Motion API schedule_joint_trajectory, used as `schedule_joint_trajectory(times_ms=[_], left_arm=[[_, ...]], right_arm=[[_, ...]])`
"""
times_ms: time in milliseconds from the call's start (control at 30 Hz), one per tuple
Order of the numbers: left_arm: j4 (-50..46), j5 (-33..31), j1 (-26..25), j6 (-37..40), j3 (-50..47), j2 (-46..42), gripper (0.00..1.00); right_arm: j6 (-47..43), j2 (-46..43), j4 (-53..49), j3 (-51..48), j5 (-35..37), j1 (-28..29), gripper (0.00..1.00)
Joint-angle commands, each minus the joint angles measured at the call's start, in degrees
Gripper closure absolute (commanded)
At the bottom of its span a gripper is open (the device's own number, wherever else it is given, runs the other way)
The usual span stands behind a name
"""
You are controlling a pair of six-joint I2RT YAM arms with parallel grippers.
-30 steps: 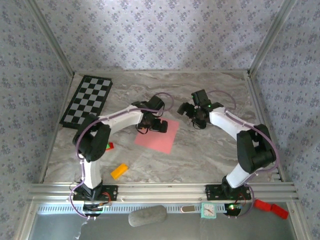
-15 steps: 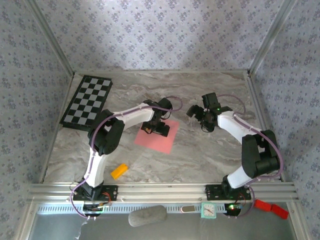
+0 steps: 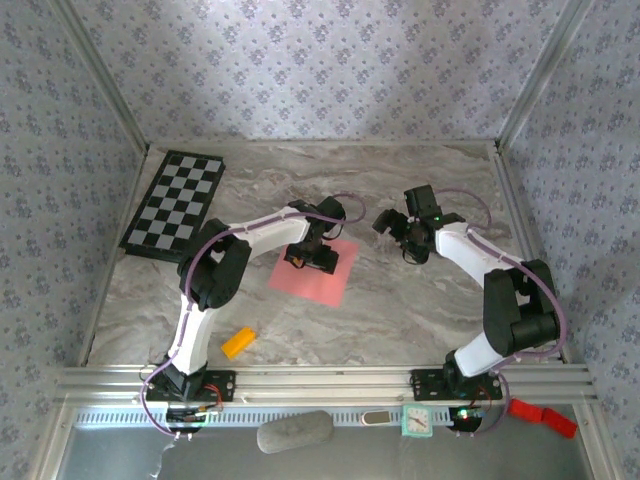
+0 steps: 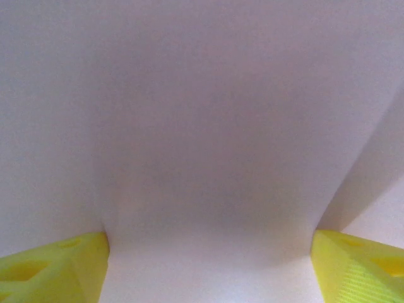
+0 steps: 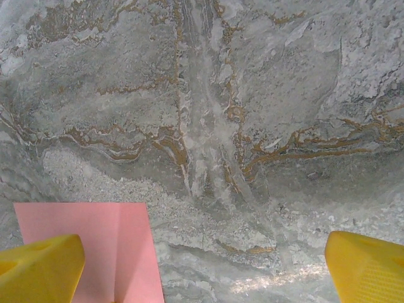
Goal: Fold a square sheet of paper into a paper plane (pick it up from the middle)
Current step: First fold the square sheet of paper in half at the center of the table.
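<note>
The task looks near its start: the square sheet of paper lies flat on the table between the arms, with one faint line that may be a crease. The left claw stands on its far half, fingers spread wide on the paper, nothing lifted. The right claw hovers wide open near the sheet. The pick-up and the folds seem left to do

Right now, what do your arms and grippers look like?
The left arm and right arm have white links, black joints and a looping lilac cable each. The left gripper and right gripper are black with yellow fingers. A green light glows near the right one.
</note>
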Motion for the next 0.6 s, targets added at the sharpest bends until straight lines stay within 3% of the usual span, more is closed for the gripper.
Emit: schedule_joint_trajectory(times_ms=[0, 333, 567], left_arm=[[-1.85, -0.86, -0.16, -0.23, -0.98, 2.40, 0.19], [-0.85, -0.75, -0.05, -0.75, -1.74, -0.37, 0.29], [5.45, 4.31, 1.59, -3.06, -6.66, -8.39, 0.55]], right_arm=[[0.05, -0.05, 0.01, -0.63, -0.51, -0.31, 0.00], [0.29, -0.04, 0.28, -0.69, -1.02, -0.35, 0.00], [-0.60, -1.42, 2.92, -1.38, -2.76, -0.50, 0.00]])
